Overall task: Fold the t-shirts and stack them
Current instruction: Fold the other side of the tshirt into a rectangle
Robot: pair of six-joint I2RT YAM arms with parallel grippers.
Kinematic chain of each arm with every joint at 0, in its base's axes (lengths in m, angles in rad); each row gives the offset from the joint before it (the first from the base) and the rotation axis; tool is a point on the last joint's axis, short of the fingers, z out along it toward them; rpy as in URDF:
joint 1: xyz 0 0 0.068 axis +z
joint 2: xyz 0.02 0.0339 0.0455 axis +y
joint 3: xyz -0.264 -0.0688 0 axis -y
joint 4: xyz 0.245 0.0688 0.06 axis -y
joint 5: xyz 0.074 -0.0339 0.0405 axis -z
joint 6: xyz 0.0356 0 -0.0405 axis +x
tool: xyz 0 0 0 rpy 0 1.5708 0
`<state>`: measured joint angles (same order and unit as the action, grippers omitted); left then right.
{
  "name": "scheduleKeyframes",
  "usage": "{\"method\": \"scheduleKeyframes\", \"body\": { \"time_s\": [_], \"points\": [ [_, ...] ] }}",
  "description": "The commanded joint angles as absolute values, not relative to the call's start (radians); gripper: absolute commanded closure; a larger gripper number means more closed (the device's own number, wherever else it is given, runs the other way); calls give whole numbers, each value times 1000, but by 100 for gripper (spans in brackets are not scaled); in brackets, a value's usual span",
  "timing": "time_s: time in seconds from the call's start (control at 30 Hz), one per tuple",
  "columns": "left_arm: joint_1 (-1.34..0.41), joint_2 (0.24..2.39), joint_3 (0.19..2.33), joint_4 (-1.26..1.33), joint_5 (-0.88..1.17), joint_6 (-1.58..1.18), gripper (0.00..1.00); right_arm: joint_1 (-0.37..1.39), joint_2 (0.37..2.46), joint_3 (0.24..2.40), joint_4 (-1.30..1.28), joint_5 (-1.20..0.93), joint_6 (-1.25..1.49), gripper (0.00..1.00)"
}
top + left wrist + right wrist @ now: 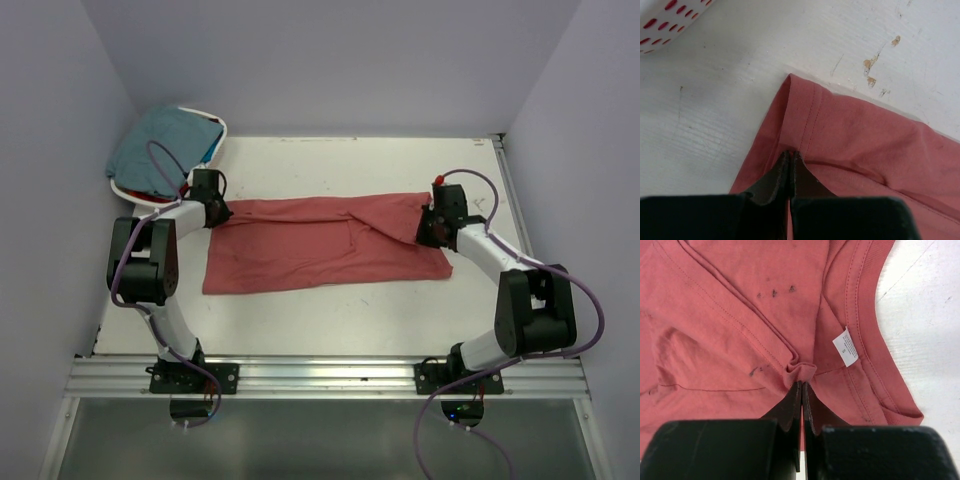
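One table [350,160]: white and scuffed; all the work is carried on it.
Red shirt [320,250]: laid as a long flat band across the middle of the table, with the collar [865,300] end to the right and a stitched corner to the left.
Basket [662,15]: set at the far left corner. A teal shirt [160,145] is heaped in it, with bits of blue and red at its edge.
Left gripper [790,157]: jaws are brought together on the red shirt, just inside the stitched far-left corner.
Right gripper [801,387]: jaws are clamped on a small pucker of the red shirt beside the collar.
Tag [846,346]: a size label, exposed inside the collar, just right of the pinch.
Handling (judged): the cloth is taken to be light, soft and limp. No shape will be held once it is lifted, so sag between the two pinches is expected.
Grip (judged): hemmed and seamed edges are preferred, with all layers taken together. Thin pinches may slip if the ends are drawn apart hard.
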<state>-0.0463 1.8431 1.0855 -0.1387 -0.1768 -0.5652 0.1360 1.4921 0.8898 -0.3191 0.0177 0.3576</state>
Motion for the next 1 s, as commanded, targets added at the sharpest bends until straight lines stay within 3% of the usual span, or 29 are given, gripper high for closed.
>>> {"method": "scheduleKeyframes", "body": {
  "time_s": [0.0, 0.43, 0.47, 0.5, 0.57, 0.6, 0.63, 0.67, 0.7, 0.8, 0.83, 0.87, 0.97],
  "points": [
    [-37, 1824, 1066, -121, -222, -575, 100, 147, 1471, 907, -344, 44, 353, 100],
    [-37, 1795, 1052, -144, -264, -587, 100, 179, 1427, 874, -380, 69, 356, 100],
    [-37, 1790, 1046, -141, -265, -588, 96, 181, 1430, 873, -383, 71, 356, 100],
    [-37, 1778, 1036, -143, -268, -592, 74, 181, 1431, 873, -391, 71, 357, 100],
    [-37, 1754, 1022, -149, -279, -604, 41, 184, 1437, 879, -403, 78, 362, 97],
    [-37, 1740, 1003, -152, -281, -620, 14, 184, 1440, 887, -431, 78, 362, 68],
    [-37, 1726, 993, -149, -281, -623, 0, 189, 1439, 893, -446, 78, 364, 56],
    [-37, 1685, 980, -146, -279, -627, 0, 193, 1428, 906, -460, 80, 367, 49],
    [-37, 1662, 956, -143, -278, -632, 0, 195, 1419, 914, -488, 86, 370, 36],
    [-37, 1568, 927, -138, -261, -637, 0, 204, 1358, 949, -526, 97, 382, 18],
    [-37, 1548, 923, -138, -256, -637, 0, 204, 1338, 959, -526, 97, 385, 7],
    [-37, 1517, 922, -141, -249, -638, 0, 206, 1318, 980, -525, 101, 390, 2],
    [-37, 1494, 922, -130, -223, -640, 0, 204, 1328, 1034, -477, 103, 393, 1]
  ]
}}
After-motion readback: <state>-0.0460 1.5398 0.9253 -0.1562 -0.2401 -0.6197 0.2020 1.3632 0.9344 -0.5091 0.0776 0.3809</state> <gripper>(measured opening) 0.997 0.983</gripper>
